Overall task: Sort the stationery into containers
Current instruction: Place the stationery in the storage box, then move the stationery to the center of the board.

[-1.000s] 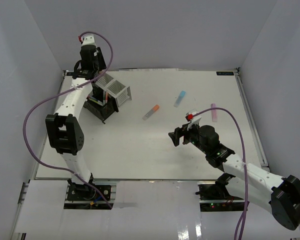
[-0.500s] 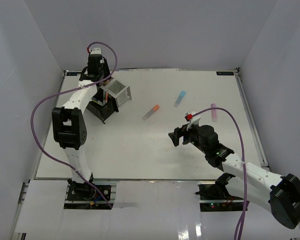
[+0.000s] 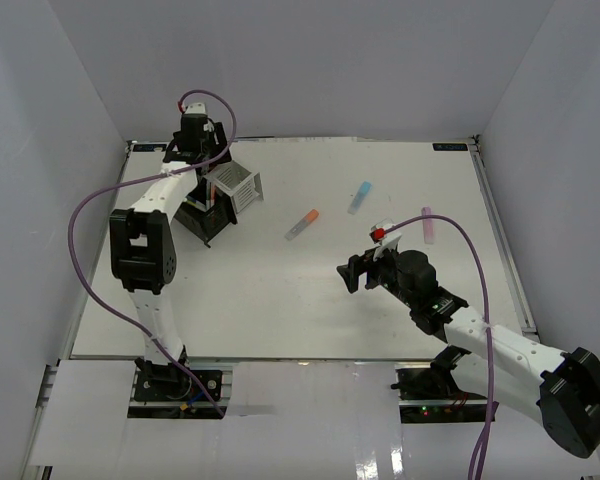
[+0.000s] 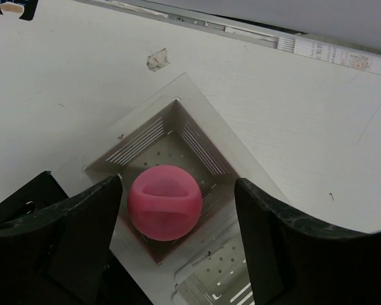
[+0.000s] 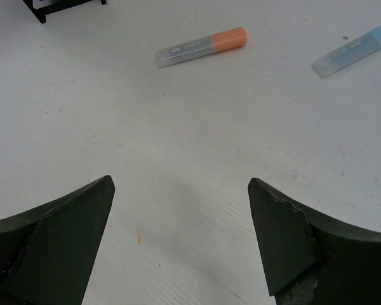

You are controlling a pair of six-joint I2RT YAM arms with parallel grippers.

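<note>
Gaping wide, left tool (image 4: 176,185) frames a smooth pink ball (image 4: 164,203) inside perforated white box (image 4: 200,141).

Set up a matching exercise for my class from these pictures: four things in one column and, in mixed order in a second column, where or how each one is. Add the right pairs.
Things
1. pink ball
2. orange-capped marker
3. lilac block
4. right gripper

Place or state
A. open, over a bare part of the table
B. lying on the table, farthest right of the loose things
C. inside a white mesh box
D. lying on the table, just left of a light-blue marker

Pairs: 1-C, 2-D, 3-B, 4-A
</note>
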